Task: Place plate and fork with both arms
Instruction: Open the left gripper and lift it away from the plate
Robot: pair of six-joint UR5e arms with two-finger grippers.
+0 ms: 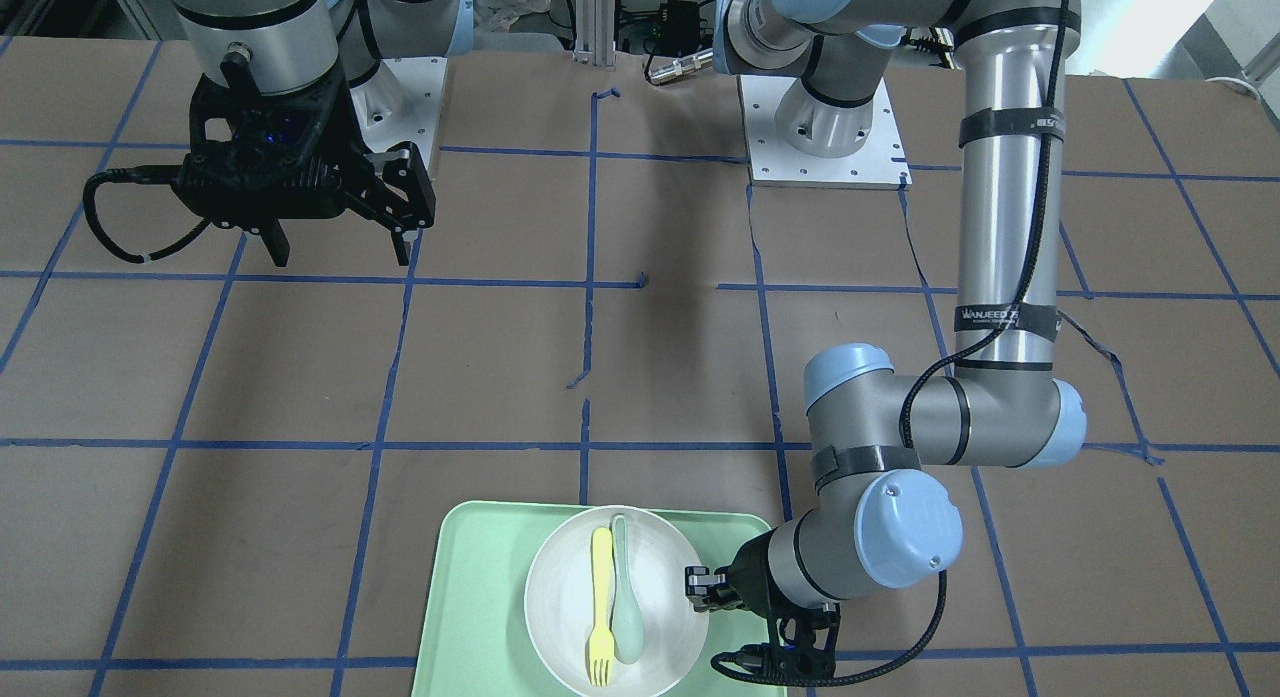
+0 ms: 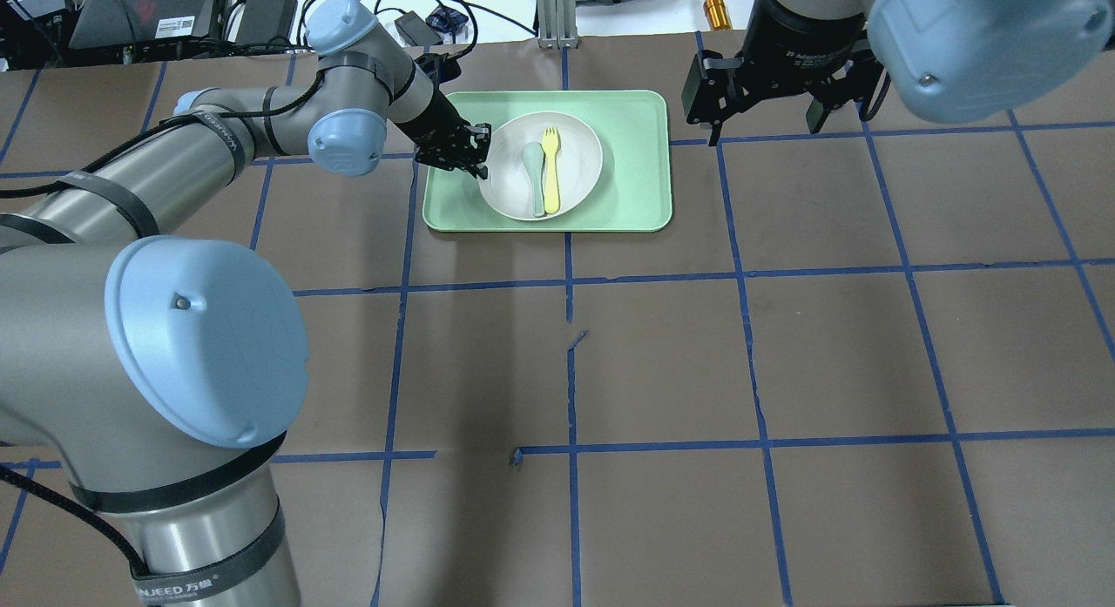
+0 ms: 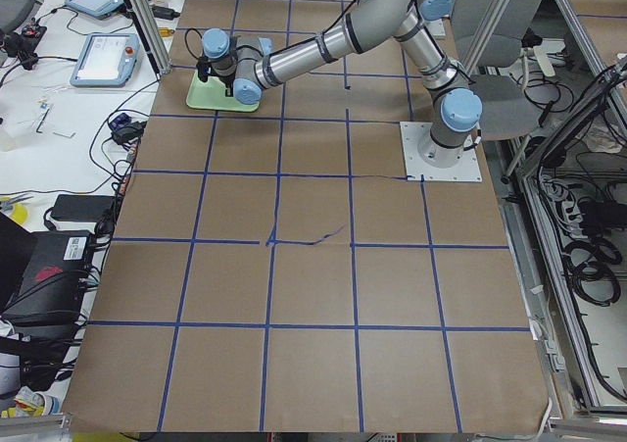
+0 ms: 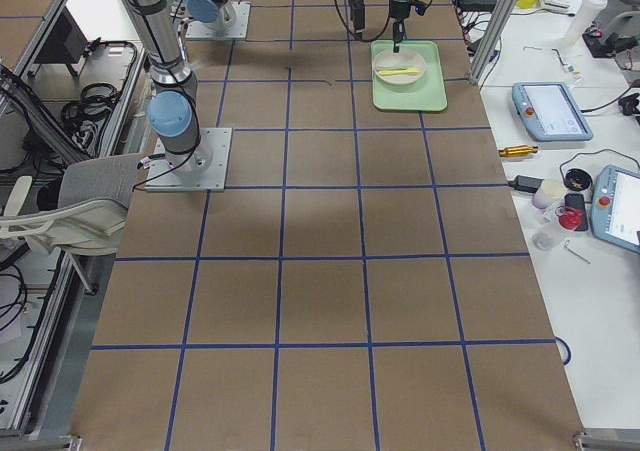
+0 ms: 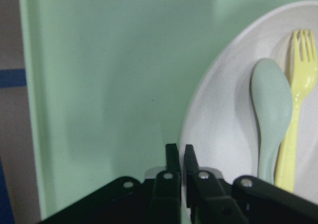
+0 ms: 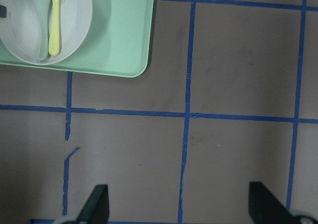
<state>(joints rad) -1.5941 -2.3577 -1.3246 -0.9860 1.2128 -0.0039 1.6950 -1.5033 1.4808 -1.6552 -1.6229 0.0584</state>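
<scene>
Overhead exterior: left gripper [image 2: 478, 158] clamps the plate [image 2: 581, 152] rim, fork [image 2: 550, 171] lying inside; right gripper [image 2: 766, 125] spread wide, idle; plate on the tray.

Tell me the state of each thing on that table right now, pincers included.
plate: flat on the tray, its rim pinched by the left pincer.
fork: lying in the plate beside the spoon, not grasped.
spoon: lying in the plate, not grasped.
tray: lying flat, holding the plate.
left pincer: shut on the plate's rim.
right pincer: open, empty, away from the tray.
</scene>
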